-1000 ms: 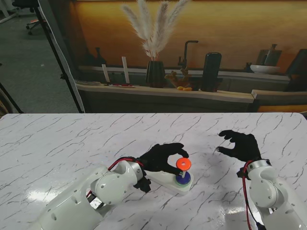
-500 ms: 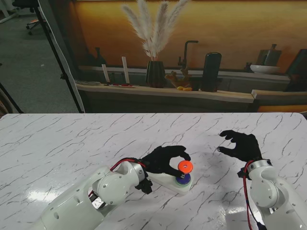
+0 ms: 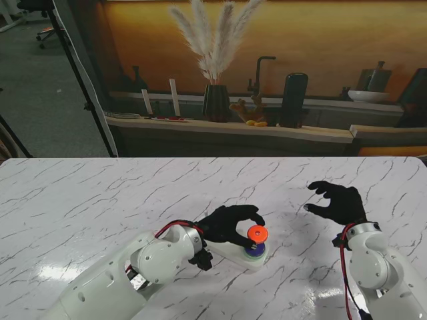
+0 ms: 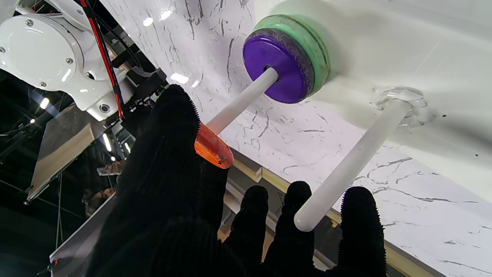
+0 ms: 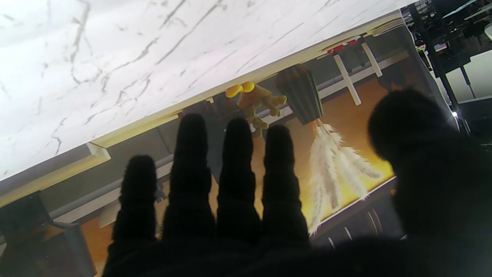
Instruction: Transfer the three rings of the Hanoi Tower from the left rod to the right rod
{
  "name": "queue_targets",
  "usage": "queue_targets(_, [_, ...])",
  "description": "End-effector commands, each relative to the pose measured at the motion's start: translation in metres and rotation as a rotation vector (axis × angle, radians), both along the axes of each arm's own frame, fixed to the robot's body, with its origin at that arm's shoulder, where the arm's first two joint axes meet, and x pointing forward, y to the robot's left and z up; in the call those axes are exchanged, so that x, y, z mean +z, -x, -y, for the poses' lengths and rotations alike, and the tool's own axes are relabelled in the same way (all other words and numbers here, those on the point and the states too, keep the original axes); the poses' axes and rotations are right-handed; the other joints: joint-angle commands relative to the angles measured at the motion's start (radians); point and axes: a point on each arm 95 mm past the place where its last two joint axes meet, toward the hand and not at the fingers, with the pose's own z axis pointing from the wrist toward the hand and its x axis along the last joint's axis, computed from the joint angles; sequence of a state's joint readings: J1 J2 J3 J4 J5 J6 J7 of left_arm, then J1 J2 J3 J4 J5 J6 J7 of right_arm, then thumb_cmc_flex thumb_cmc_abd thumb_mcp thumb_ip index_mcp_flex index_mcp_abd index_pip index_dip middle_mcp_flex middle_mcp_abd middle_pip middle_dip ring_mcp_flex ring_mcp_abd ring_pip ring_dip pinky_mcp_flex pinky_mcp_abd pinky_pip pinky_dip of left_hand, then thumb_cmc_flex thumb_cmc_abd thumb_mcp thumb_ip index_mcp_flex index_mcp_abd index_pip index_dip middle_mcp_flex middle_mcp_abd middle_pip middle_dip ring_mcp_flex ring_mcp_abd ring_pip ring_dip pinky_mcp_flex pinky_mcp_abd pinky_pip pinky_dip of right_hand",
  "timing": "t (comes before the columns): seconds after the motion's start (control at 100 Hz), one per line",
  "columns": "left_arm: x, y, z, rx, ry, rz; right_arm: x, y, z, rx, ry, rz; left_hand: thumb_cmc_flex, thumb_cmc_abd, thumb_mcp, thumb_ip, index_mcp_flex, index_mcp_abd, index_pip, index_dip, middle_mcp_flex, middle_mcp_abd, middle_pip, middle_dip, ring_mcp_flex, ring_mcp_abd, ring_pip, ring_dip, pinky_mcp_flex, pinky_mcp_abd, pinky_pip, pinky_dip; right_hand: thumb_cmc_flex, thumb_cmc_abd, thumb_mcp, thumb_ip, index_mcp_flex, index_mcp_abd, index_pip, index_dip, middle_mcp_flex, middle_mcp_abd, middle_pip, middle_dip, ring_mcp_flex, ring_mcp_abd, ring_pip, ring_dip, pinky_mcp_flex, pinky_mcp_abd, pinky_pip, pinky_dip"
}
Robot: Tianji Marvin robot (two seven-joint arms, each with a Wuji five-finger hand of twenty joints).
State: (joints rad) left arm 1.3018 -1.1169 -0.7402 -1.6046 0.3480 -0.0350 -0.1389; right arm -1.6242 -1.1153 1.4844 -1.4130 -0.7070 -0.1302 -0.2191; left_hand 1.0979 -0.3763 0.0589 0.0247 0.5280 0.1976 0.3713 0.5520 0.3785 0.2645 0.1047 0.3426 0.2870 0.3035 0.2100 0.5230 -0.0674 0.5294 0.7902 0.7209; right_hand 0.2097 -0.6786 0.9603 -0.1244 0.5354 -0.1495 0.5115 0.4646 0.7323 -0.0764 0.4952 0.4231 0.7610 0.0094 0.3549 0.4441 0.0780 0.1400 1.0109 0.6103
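Our left hand point(image 3: 230, 225) pinches the orange ring point(image 3: 256, 233) onto the right rod point(image 4: 240, 103), above the purple ring point(image 4: 275, 69) and green ring point(image 4: 309, 36). Only seating it remains. Our right hand point(image 3: 337, 202) hovers spread, holding nothing.

On the table point(image 3: 100, 200), the tower base point(image 3: 233, 253) is set near its middle. Two rings point(image 4: 292, 61) are stacked on the base's right rod point(image 4: 242, 102), with a third ring point(image 3: 256, 233) higher on it.

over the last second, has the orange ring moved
Yes. The orange ring, held by the left hand, has sunk along the rod toward the purple ring on the white base.
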Motion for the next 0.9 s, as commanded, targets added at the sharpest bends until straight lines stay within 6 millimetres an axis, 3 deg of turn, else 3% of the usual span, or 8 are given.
queue_targets(0.0, [-0.0016, 0.0029, 0.0048, -0.023, 0.01, -0.01, -0.0033, 0.0025, -0.0021, -0.001, -0.007, -0.005, 0.057, 0.052, 0.015, 0.002, 0.067, -0.022, 0.08, 0.039, -0.004, -0.015, 0.001, 0.007, 0.014, -0.003, 0.008, -0.003, 0.001, 0.005, 0.039, 0.011, -0.004, -0.019, 0.014, 0.027, 0.015, 0.002, 0.016, -0.014, -0.004, -0.011, 0.014, 0.002, 0.006, -0.008, 0.011, 0.011, -0.001, 0.284, 0.014, 0.011])
queue_targets(0.45, [-0.0065, 0.0027, 0.0039, -0.023, 0.0, -0.016, -0.0015, 0.0022, 0.0052, -0.025, 0.001, 0.0, 0.059, 0.043, 0.02, 0.005, 0.064, -0.017, 0.086, 0.036, -0.002, -0.014, 0.006, 0.009, 0.016, -0.002, 0.017, 0.001, 0.014, -0.002, 0.053, 0.013, -0.004, -0.02, 0.014, 0.026, 0.014, 0.001, 0.017, -0.015, -0.003, -0.011, 0.016, 0.002, 0.007, -0.011, 0.012, 0.011, -0.002, 0.283, 0.014, 0.011])
queue_targets(0.75, [-0.0088, 0.002, 0.0027, -0.027, -0.015, -0.017, -0.0016, 0.0018, 0.0055, -0.023, 0.003, 0.0, 0.034, 0.042, 0.032, 0.022, 0.052, -0.006, 0.048, -0.006, -0.008, -0.012, 0.002, 0.007, 0.01, -0.005, 0.009, -0.004, 0.01, 0.005, 0.042, 0.001, -0.003, -0.019, 0.015, 0.026, 0.015, 0.0, 0.017, -0.015, -0.002, -0.013, 0.016, 0.002, 0.007, -0.009, 0.012, 0.011, -0.001, 0.284, 0.015, 0.011])
queue_targets(0.87, [-0.0087, 0.0018, 0.0018, -0.035, -0.019, -0.025, -0.0016, 0.0019, 0.0055, -0.023, 0.003, -0.001, 0.002, -0.007, 0.046, 0.03, 0.008, 0.013, -0.046, -0.074, -0.029, -0.004, -0.01, 0.0, -0.008, -0.004, -0.006, -0.014, -0.002, 0.005, 0.021, -0.012, -0.004, -0.019, 0.014, 0.026, 0.014, 0.001, 0.017, -0.015, -0.003, -0.013, 0.015, 0.002, 0.008, -0.011, 0.013, 0.011, -0.002, 0.284, 0.014, 0.011])
queue_targets(0.89, [-0.0086, 0.0016, 0.0016, -0.037, -0.02, -0.026, -0.0015, 0.0019, 0.0055, -0.023, 0.004, -0.001, -0.034, -0.033, 0.11, 0.027, 0.003, 0.015, -0.071, -0.093, -0.035, -0.002, -0.013, -0.002, -0.014, -0.005, -0.01, -0.02, -0.01, 0.005, 0.013, -0.016, -0.003, -0.019, 0.014, 0.026, 0.015, 0.001, 0.017, -0.015, -0.001, -0.011, 0.016, 0.002, 0.008, -0.009, 0.012, 0.011, -0.002, 0.284, 0.014, 0.01])
